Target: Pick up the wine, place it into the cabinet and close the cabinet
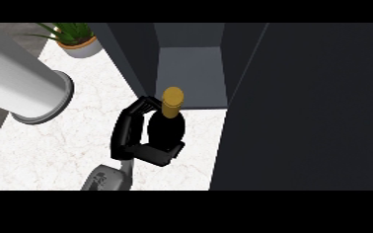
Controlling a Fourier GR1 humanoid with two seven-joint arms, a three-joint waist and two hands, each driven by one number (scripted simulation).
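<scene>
Black fingers (pixel 131 121) curl around a dark wine bottle (pixel 166 128) with a gold cap, held upright over the white counter (pixel 58 143). This looks like the left hand (pixel 134 135), though only one forearm shows. The bottle is lifted, just near the open cabinet (pixel 188 76). Placing and closing remain. A potted plant (pixel 76 39) sits far left.
</scene>
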